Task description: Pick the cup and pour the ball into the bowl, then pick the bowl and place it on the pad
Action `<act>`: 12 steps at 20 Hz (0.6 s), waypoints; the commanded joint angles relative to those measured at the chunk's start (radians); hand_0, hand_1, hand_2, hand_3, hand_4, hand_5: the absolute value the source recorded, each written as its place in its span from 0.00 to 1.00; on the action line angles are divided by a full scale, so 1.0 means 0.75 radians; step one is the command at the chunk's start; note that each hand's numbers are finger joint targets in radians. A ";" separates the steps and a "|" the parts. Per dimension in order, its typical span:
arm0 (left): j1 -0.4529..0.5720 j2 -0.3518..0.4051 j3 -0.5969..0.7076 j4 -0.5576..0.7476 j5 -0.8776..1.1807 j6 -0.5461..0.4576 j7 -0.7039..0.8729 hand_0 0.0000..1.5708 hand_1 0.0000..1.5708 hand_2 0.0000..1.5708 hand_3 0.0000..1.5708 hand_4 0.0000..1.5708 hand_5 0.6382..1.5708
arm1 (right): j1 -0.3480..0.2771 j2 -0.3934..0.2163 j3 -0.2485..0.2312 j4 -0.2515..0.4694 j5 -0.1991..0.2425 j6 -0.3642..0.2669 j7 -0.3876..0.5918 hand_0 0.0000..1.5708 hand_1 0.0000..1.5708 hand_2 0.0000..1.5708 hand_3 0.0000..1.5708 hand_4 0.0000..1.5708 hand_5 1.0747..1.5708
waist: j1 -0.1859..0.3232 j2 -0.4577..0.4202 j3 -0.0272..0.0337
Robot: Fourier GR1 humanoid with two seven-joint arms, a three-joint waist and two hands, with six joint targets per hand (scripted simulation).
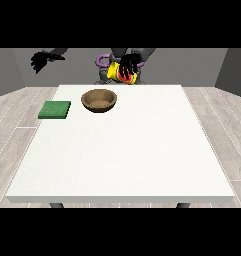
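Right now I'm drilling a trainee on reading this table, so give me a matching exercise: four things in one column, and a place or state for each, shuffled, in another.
Things:
1. cup
2. bowl
3. pad
4. hand at the view's left

Places or states:
A. lies flat at the table's left edge in the view
B. raised off the table, holding nothing
C. stands on the table, nearer the robot
D. held in the air by the hand at the view's right

Pairs: 1-D, 2-C, 3-A, 4-B

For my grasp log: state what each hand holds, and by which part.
Hand at the view's right: the yellow cup, around its side. Hand at the view's left: nothing.
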 commanded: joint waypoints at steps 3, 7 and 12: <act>-0.092 -0.129 -0.216 0.069 -0.251 -0.227 0.098 0.95 0.95 1.00 1.00 1.00 0.41 | -0.037 0.000 0.010 0.034 -0.015 0.041 0.006 0.00 0.00 0.00 0.00 0.00 1.00 | -0.032 0.006 -0.0008; -0.100 -0.149 -0.430 0.122 -0.492 -0.303 0.143 0.97 0.97 1.00 1.00 0.96 0.63 | 0.012 0.026 0.025 0.065 0.030 0.032 -0.086 0.00 0.00 0.00 0.00 0.00 1.00 | -0.018 0.001 0.0008; -0.149 -0.161 -0.499 0.138 -0.607 -0.439 0.114 0.93 0.93 1.00 1.00 0.96 0.58 | -0.018 -0.035 -0.019 0.090 -0.003 0.060 -0.078 0.00 0.00 0.00 0.00 0.00 1.00 | -0.002 0.018 -0.0014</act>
